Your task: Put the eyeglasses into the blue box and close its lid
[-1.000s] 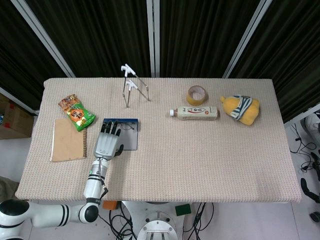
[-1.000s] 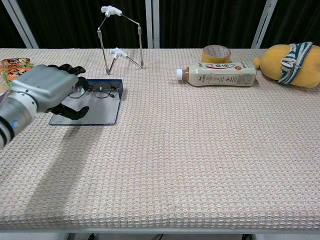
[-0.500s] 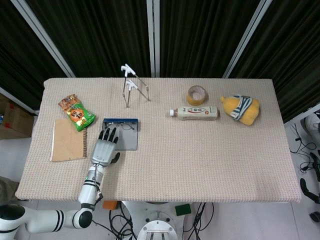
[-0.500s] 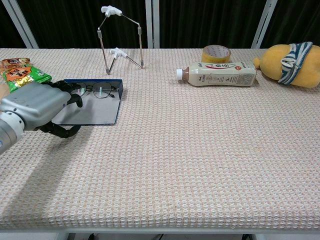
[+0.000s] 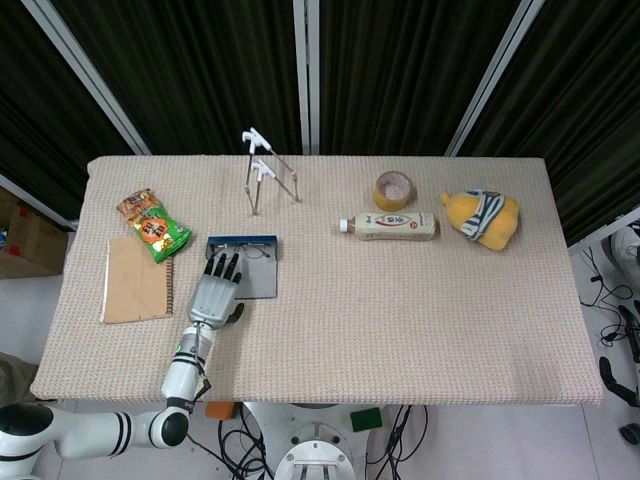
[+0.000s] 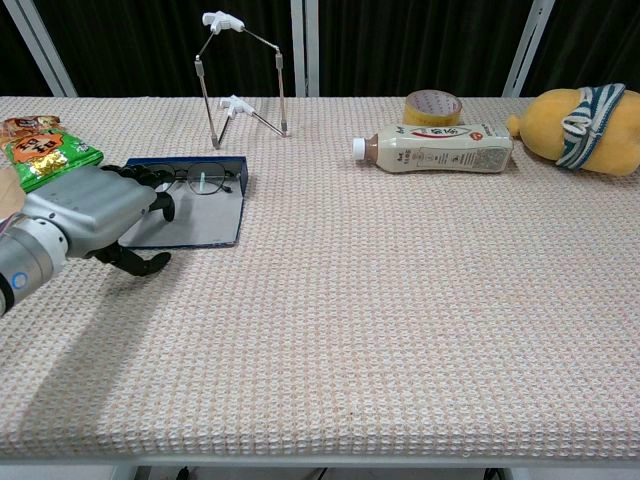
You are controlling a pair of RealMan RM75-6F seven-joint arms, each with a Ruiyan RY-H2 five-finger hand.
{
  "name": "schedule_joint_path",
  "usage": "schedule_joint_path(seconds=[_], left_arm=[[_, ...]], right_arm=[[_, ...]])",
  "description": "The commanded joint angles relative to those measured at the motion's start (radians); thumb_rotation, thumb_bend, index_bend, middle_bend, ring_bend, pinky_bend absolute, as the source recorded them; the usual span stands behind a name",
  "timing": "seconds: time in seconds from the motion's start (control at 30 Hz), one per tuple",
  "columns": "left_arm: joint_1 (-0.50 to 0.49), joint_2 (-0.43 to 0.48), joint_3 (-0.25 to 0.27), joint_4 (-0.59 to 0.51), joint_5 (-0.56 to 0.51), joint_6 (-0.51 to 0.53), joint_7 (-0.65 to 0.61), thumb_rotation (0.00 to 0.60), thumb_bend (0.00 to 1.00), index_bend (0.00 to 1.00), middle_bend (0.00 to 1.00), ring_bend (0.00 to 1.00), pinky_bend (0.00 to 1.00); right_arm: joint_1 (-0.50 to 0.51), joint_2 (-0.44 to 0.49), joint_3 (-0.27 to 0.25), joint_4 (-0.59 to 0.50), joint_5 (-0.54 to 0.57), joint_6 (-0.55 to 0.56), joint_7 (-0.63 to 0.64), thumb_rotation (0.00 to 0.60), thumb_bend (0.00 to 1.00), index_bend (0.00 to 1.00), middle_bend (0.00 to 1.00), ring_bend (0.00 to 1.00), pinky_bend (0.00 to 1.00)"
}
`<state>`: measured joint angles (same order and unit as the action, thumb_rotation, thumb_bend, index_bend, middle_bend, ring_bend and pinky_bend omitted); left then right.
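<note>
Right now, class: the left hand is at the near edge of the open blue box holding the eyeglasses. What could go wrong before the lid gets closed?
1. The eyeglasses lie at the far end of the blue box, near its rim; a closing lid might catch or crush them.
2. The left hand overlaps the box's near-left edge; a clumsy move could shove the box towards the snack bag.

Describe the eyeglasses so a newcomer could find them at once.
Start at the table's left half, just in front of the metal wire stand. There lies the flat blue box, its near-left corner under the left hand. The eyeglasses sit at its far end: thin dark round frames, the only eyewear present.
</note>
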<state>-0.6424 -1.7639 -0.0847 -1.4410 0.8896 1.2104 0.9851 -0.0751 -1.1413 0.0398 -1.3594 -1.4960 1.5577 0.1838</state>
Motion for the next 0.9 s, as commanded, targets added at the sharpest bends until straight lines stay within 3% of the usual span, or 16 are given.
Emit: schedule_joint_path(seconds=[0.03, 0.13, 0.37, 0.53, 0.9], left_arm=[[-0.010, -0.001, -0.007, 0.011, -0.015, -0.013, 0.015, 0.399, 0.33, 0.24, 0.00, 0.00, 0.12], [-0.020, -0.002, -0.017, 0.020, -0.041, -0.031, 0.029, 0.456, 0.33, 0.24, 0.00, 0.00, 0.12], [-0.038, -0.003, -0.030, 0.044, -0.056, -0.043, 0.035, 0.494, 0.33, 0.25, 0.00, 0.00, 0.12], [-0.047, -0.022, -0.034, 0.102, -0.035, -0.041, 0.016, 0.591, 0.33, 0.30, 0.00, 0.00, 0.12], [-0.062, -0.040, -0.047, 0.184, -0.022, -0.085, -0.035, 0.600, 0.33, 0.38, 0.00, 0.00, 0.12]], right_arm=[[0.000, -0.001, 0.000, 0.001, 0.001, 0.000, 0.001, 0.600, 0.46, 0.00, 0.00, 0.00, 0.00], [-0.002, -0.002, 0.000, 0.004, 0.001, 0.001, 0.003, 0.600, 0.46, 0.00, 0.00, 0.00, 0.00], [-0.001, -0.003, 0.001, 0.007, 0.003, -0.001, 0.003, 0.600, 0.46, 0.00, 0.00, 0.00, 0.00], [0.000, -0.005, 0.000, 0.009, 0.004, -0.005, 0.000, 0.600, 0.46, 0.00, 0.00, 0.00, 0.00], [-0.001, -0.002, 0.001, 0.002, 0.006, -0.004, -0.009, 0.600, 0.46, 0.00, 0.00, 0.00, 0.00]])
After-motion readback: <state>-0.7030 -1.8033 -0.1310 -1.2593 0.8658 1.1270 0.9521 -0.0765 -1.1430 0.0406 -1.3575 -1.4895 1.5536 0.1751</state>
